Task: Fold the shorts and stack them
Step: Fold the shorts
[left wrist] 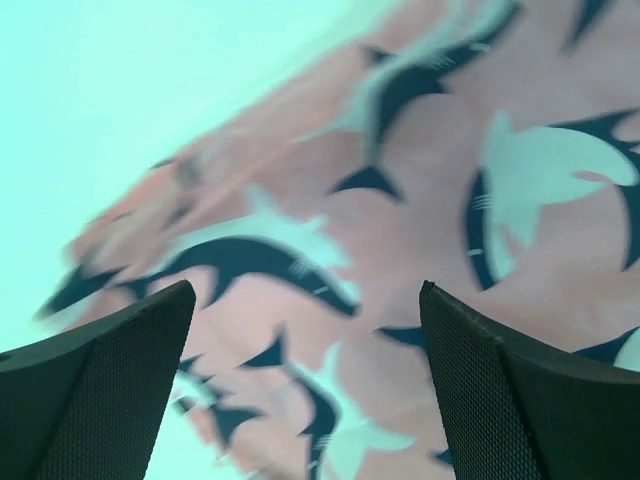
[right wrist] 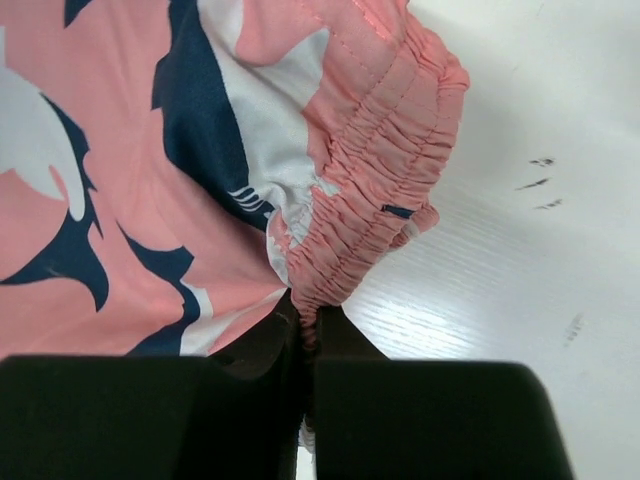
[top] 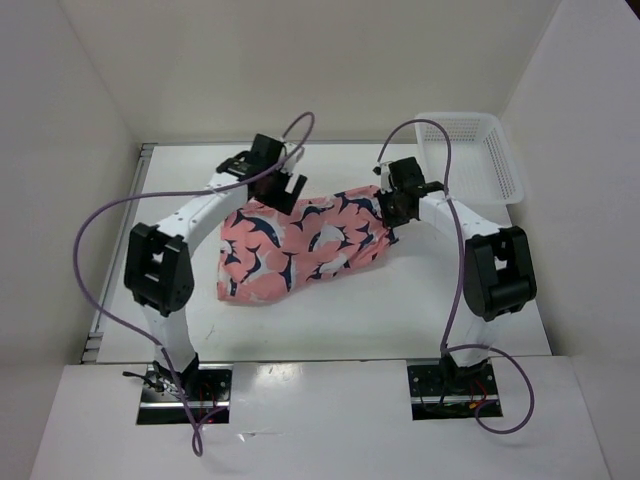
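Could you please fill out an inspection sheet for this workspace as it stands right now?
Surface: white table, a few small dark marks in the right wrist view.
Job's things: shorts lie crumpled mid-table, not yet folded.
Clutter: white mesh basket at the far right corner.
Grippers: left gripper open above the shorts, holding nothing; right gripper shut on the elastic waistband.
Cables: purple cables loop from both arms, off the fabric.
Surroundings: plain white walls on three sides.
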You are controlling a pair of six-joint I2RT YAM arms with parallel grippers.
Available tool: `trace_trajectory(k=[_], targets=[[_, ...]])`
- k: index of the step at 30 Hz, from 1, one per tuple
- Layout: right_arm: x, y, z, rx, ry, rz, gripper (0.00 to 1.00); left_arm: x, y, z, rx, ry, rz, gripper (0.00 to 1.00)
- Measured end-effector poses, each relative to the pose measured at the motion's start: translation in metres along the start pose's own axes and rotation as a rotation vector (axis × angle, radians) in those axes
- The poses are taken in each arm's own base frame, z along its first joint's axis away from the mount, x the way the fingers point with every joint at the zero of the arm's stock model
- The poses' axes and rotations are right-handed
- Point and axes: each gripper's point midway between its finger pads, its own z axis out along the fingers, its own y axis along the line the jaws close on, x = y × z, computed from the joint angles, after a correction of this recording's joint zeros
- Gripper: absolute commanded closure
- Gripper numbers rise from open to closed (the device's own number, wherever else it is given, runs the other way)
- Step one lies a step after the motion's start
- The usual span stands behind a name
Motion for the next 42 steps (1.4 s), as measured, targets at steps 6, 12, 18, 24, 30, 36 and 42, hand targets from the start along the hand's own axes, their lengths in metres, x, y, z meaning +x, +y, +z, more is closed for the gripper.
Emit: trace_trajectory(k=[6,12,18,24,30,36,42], targets=[[0.003,-0.010,-0.017,0.023,0.017,-0.065,1.00,0.055,0.067,-0.017,-0.111,0.063,-0.122,0.00],[0.002,-0.035,-0.030,0.102,0.057,-0.116,1.00,0.138,0.075,0.010,-0.073,0.289,-0.197,0.00],[-0.007,-0.049,-0.038,0.175,0.050,-0.159,1.00,0.149,0.060,0.029,0.022,0.320,-0.219,0.00],[-0.007,-0.062,-0.043,0.243,0.066,-0.203,1.00,0.133,0.046,0.044,0.113,0.290,-0.223,0.34],[-0.033,-0.076,-0.061,0.333,0.025,-0.247,1.00,0.095,0.029,0.068,0.226,0.223,-0.215,0.80],[-0.094,-0.032,-0.088,0.380,-0.118,-0.383,1.00,0.073,-0.003,0.081,0.313,0.193,-0.170,0.88],[-0.094,0.068,-0.082,0.270,-0.156,-0.581,1.00,0.058,-0.025,0.088,0.367,0.180,-0.136,0.88]])
